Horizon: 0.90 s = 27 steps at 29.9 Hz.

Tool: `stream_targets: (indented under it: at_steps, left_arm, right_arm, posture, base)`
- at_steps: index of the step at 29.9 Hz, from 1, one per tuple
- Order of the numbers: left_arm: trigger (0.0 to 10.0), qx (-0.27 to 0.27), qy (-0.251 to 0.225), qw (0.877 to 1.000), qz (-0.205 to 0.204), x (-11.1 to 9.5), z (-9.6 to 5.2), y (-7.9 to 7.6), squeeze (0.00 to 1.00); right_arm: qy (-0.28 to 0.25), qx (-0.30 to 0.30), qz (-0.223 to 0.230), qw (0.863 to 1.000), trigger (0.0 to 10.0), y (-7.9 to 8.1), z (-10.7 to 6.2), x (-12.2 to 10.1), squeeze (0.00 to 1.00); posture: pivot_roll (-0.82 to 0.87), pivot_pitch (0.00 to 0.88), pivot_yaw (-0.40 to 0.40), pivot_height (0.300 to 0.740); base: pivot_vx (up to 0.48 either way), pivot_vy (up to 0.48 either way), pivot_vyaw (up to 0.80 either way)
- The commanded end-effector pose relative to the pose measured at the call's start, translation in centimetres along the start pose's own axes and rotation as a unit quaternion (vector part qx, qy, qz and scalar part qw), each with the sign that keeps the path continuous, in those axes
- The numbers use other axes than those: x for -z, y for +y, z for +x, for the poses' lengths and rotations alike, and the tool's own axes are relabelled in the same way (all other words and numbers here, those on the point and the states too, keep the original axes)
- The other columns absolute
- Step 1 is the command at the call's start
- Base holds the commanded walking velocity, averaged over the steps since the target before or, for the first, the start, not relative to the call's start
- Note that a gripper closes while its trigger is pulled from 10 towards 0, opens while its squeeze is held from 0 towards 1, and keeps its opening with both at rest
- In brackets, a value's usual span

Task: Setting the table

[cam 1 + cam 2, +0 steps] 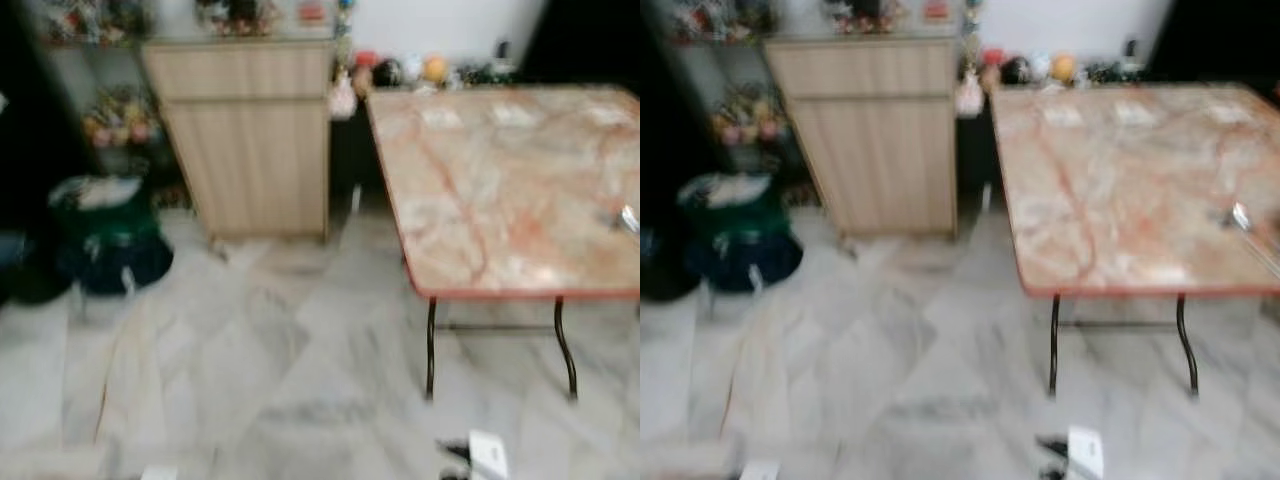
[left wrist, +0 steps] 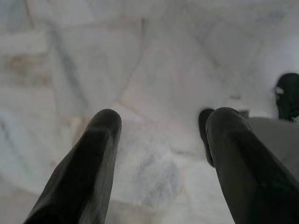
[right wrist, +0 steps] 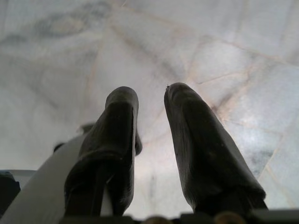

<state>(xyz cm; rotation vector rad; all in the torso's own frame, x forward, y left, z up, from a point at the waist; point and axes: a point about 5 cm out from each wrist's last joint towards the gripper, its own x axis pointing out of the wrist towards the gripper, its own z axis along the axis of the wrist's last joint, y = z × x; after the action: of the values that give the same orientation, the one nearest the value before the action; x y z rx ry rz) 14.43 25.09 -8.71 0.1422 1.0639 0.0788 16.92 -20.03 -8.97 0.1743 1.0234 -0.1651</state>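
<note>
- the marble floor (image 1: 250, 380) takes up the near and left part of the scene; the head views are blurred.
- the table (image 1: 520, 200) stands on the right, a pinkish veined top with a red edge on thin black legs (image 1: 431, 348); most of its top looks bare.
- a pale wooden cabinet (image 1: 250, 130) stands far left of the table, with a dark green bundle (image 1: 105, 235) on the floor further left and small ornaments (image 1: 420, 70) along the far wall.
- a small shiny thing (image 1: 630, 218), maybe a piece of cutlery, lies at the table's right edge; too blurred to name for sure.
- if it is cutlery, i judge it light, stiff and slippery, lying flat on a hard top; best pinched across the handle's middle.
- left gripper (image 2: 161, 121) hangs over the floor, fingers (image 2: 93, 154) spread wide, holding nothing.
- right gripper (image 3: 152, 98) hangs over the floor too, fingers (image 3: 196, 140) parted by a narrow gap, nothing between them.
</note>
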Motion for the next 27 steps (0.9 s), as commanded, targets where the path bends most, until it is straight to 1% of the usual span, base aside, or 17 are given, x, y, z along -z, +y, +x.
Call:
stream_targets:
  at_steps: [1, 4, 6, 8, 9, 12, 18, 27]
  left_arm:
    - [10.0, -0.002, 0.017, 1.0, 0.006, 1.1, -0.2, 0.4, 0.0]
    - [10.0, -0.004, 0.018, 1.0, 0.007, 1.1, -0.3, 0.6, 0.0]
    - [10.0, -0.007, 0.018, 1.0, 0.009, 1.2, -0.3, 0.8, 0.0]
    - [10.0, -0.009, 0.019, 1.0, 0.015, 1.2, -0.3, 0.8, 0.0]
    - [10.0, -0.01, 0.017, 1.0, 0.019, 1.0, -0.2, 0.6, 0.0]
    - [10.0, -0.004, 0.009, 1.0, 0.019, 0.3, 0.0, -0.3, 0.0]
    - [10.0, 0.001, 0.0, 1.0, 0.019, -0.3, 0.2, -1.0, 0.0]
    - [10.0, 0.005, -0.005, 1.0, 0.018, -0.4, 0.2, -1.1, 0.0]
  right_arm:
    - [0.001, -0.005, 0.006, 1.0, 10.0, 0.6, 0.1, 0.1, 0.0]
    - [-0.001, -0.003, 0.009, 1.0, 10.0, 0.6, 0.1, 0.1, 0.0]
    - [-0.009, 0.005, 0.02, 1.0, 10.0, 0.6, 0.1, 0.0, 0.0]
    - [-0.01, 0.005, 0.02, 1.0, 10.0, 0.5, 0.1, 0.0, 0.0]
    - [-0.011, 0.006, 0.024, 1.0, 10.0, 0.6, 0.1, 0.0, 0.0]
    - [-0.012, 0.006, 0.025, 1.0, 10.0, 0.6, 0.1, -0.1, 0.0]
    - [-0.013, 0.007, 0.024, 1.0, 10.0, 0.6, 0.1, -0.1, 0.0]
    - [-0.013, 0.009, 0.025, 1.0, 10.0, 0.5, 0.0, 0.0, 0.0]
  posture:
    - [-0.07, 0.0, 0.024, 0.74]
    - [-0.07, 0.0, 0.023, 0.74]
    - [-0.07, 0.0, 0.027, 0.74]
    - [-0.07, 0.0, 0.027, 0.74]
    - [-0.07, 0.0, 0.027, 0.74]
    - [-0.07, 0.0, 0.026, 0.74]
    - [-0.07, 0.0, 0.027, 0.74]
    - [-0.07, 0.0, 0.026, 0.74]
  base:
    - [0.0, 0.0, -0.8]
    - [0.0, 0.0, -0.79]
    - [0.0, 0.0, 0.0]
    - [0.0, 0.0, 0.0]
    - [0.0, -0.292, 0.0]
    - [0.0, -0.387, 0.0]
    - [0.0, -0.417, 0.0]
    - [0.0, -0.417, 0.0]
